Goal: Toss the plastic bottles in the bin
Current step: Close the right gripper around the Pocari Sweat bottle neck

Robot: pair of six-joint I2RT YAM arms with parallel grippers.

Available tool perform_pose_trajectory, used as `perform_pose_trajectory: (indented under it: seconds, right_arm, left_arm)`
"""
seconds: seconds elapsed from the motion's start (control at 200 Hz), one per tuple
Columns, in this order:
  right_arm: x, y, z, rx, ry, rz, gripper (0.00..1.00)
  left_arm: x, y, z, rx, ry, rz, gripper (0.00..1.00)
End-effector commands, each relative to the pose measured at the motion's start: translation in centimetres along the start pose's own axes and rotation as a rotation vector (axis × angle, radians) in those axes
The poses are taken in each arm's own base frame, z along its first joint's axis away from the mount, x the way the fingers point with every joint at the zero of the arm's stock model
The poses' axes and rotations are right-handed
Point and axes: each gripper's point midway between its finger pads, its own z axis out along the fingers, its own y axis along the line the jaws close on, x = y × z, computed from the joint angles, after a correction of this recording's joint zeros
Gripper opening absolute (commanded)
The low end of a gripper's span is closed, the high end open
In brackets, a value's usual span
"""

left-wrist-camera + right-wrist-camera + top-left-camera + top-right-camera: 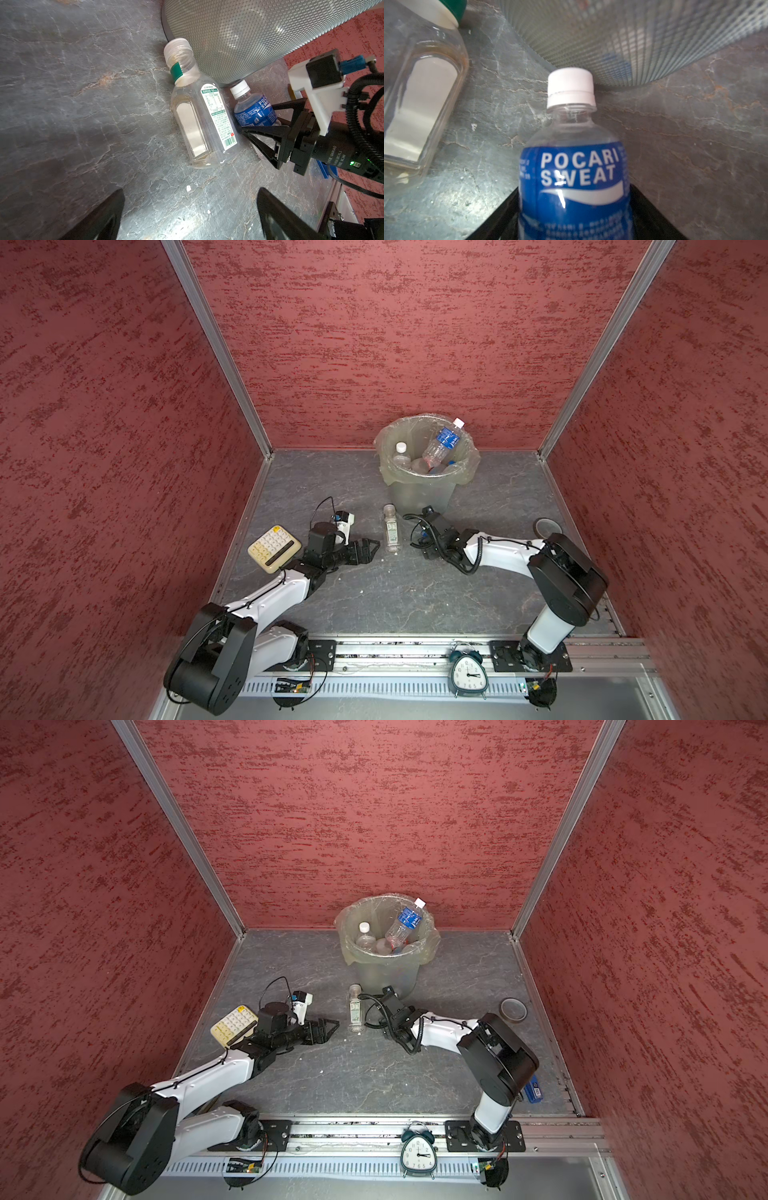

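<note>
- The right gripper (249, 119) straddled a blue-labelled bottle (575, 166) lying on the grey table (374, 597), with a jaw close against each side. Whether the jaws pinched it could not be told.
- That bottle's white cap pointed away from the wrist, toward the foot of the bin (415, 495) just beyond the fingertips.
- The left gripper (368, 549) stood wide open and empty. A clear bottle (391, 531) lay crosswise just ahead of its fingertips, between the two grippers.
- More bottles (442, 443) sat inside the bin.
</note>
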Motion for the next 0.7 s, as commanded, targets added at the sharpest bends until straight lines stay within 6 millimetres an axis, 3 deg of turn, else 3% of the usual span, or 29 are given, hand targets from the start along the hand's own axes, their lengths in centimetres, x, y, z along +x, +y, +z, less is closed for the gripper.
perform_pose_trajectory:
  seconds: [0.0, 0.14, 0.291, 0.696]
  right_arm:
    - [0.5, -0.4, -0.6, 0.004, 0.040, -0.014, 0.79]
    - [0.7, -0.4, -1.0, 0.000, 0.047, -0.010, 0.84]
    - [1.1, -0.6, -1.1, 0.004, 0.054, -0.011, 0.83]
    - [-0.1, -0.5, -1.8, -0.008, 0.013, -0.001, 0.54]
  left_arm:
    - [-1.6, -0.7, -0.1, 0.023, -0.043, 0.018, 0.99]
    - [-1.7, -0.7, -0.1, 0.021, -0.045, 0.018, 0.99]
    - [-1.7, -0.7, -0.1, 0.020, -0.046, 0.019, 0.99]
    - [-1.7, -0.6, 0.0, 0.016, -0.043, 0.018, 0.99]
